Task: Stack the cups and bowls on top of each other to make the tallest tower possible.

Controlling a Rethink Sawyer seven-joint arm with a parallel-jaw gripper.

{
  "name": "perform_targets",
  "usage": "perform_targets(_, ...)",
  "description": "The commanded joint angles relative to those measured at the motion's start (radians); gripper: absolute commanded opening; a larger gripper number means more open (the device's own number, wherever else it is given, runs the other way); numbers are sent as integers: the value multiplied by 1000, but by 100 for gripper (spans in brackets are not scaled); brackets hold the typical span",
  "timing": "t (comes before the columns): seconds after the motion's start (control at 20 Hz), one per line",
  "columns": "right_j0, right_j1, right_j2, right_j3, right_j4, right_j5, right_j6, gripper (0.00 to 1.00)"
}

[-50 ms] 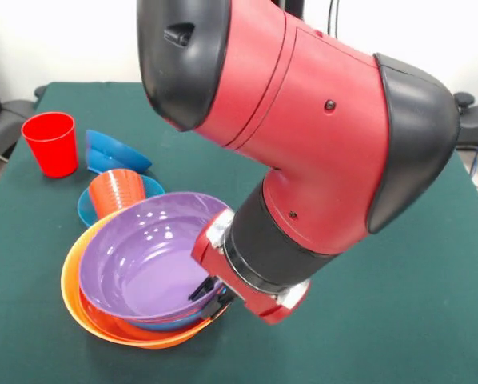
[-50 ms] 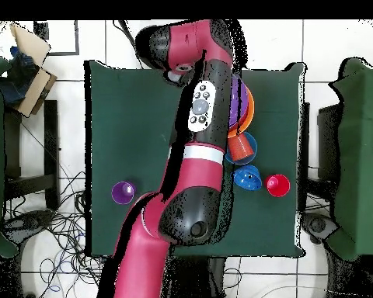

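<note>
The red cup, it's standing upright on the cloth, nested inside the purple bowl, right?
Not quite. The red cup does stand upright on the green cloth, but it stands alone near the table's corner, well apart from the purple bowl. The front view shows this. The purple bowl is the top piece of the stack in the big yellow-orange bowl.

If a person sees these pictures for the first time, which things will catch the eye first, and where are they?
The big red and black arm fills the front view, its tool down at the rim of the purple bowl. That bowl lies tilted in a nest with the yellow-orange bowl outermost. A red cup stands upright apart, and overhead a purple cup sits alone across the arm.
</note>
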Motion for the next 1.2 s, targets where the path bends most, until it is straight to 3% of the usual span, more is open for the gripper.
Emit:
perform_targets(0.05,-20,6,-56,37,-33,-71,-120,0)
perform_targets(0.35,3,8,-30,71,-36,-71,-109,0)
perform_targets(1.2,71,-16,88,235,-152,-170,-149,0)
